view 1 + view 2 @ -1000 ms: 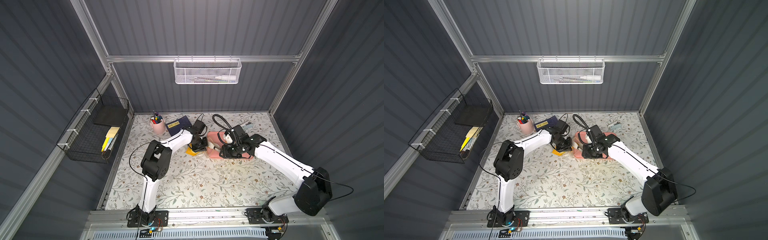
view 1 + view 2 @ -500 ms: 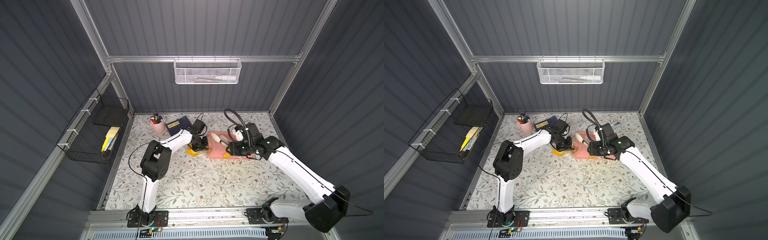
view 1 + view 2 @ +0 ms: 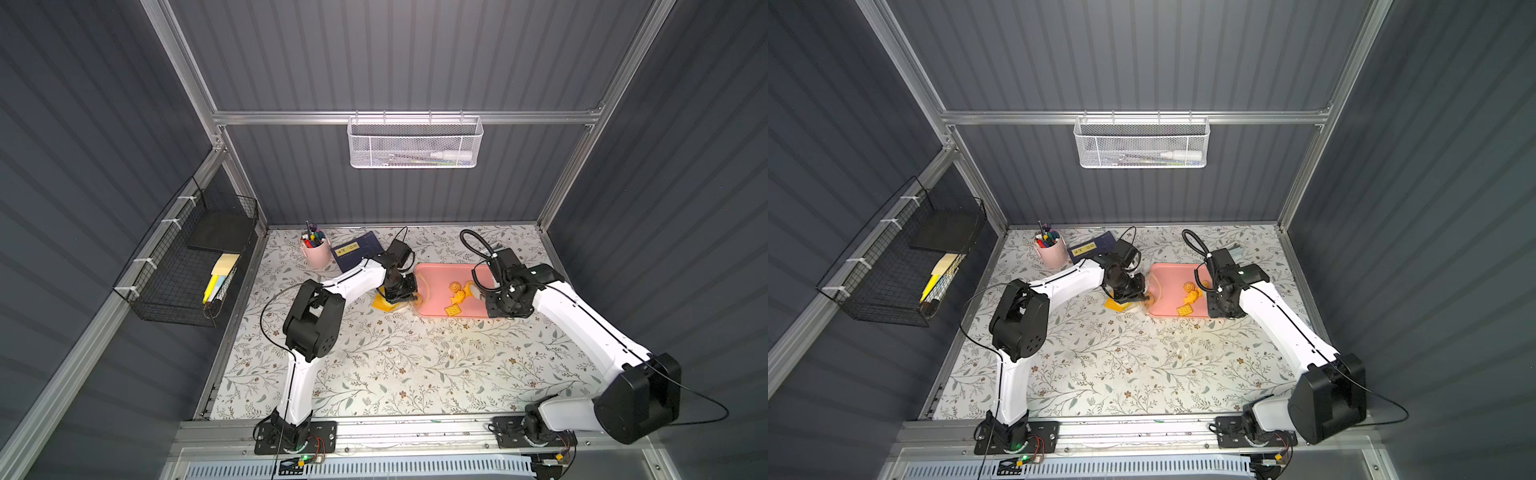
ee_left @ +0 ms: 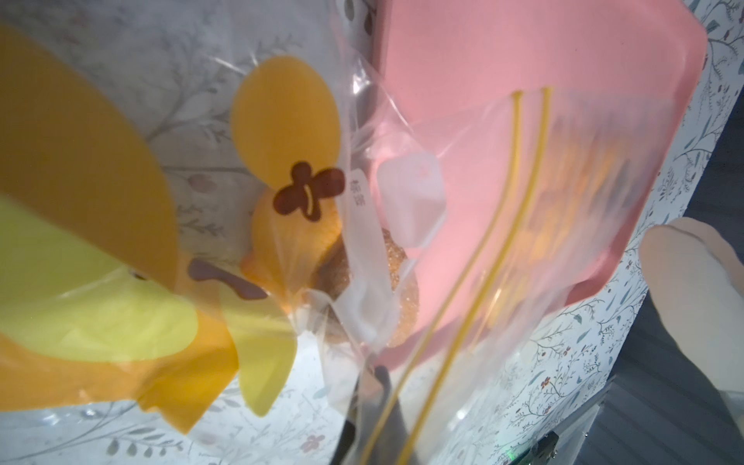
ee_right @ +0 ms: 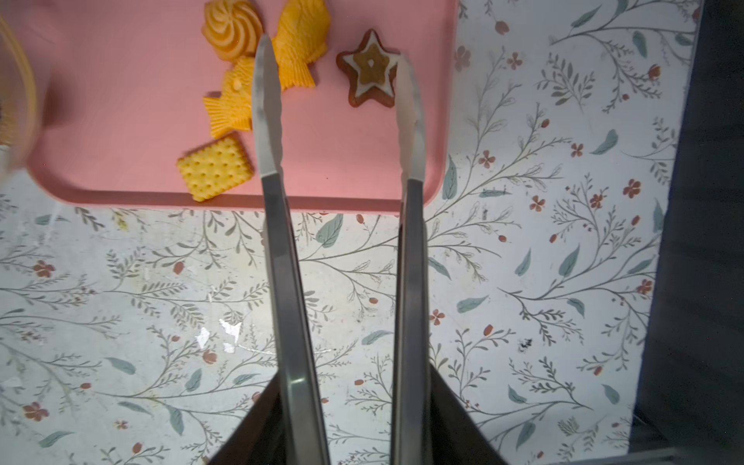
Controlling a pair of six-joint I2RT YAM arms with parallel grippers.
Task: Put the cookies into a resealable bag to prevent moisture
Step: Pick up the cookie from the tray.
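The right arm has swung away from the bag end of the pink tray (image 3: 432, 274), where it reached a second ago. It now stands at the tray's right end in both top views. The right fingers (image 5: 451, 418) stand apart and carry nothing. The fingertips sit over the tray at the top of the right wrist view, with the star cookie (image 5: 370, 68) just by the right-hand finger. Left of it lie a swirl cookie (image 5: 231, 30), two fish-shaped cookies (image 5: 300, 44) and a square cracker (image 5: 215, 167).

The left fingers (image 3: 403, 294) stay fully closed, pinching the film of the resealable bag (image 4: 402, 193). The bag rests on the flowered desk (image 3: 395, 365) at the tray's left edge, its yellow seal strip (image 4: 519, 201) lapping over the tray. An orange cookie (image 4: 294, 229) and a brown sugared cookie (image 4: 396, 277) already lie inside.

This looks like one delivery finished and the right gripper back for the next piece, probably the star. Five cookies remain on the tray, and the bag seems not yet sealed.
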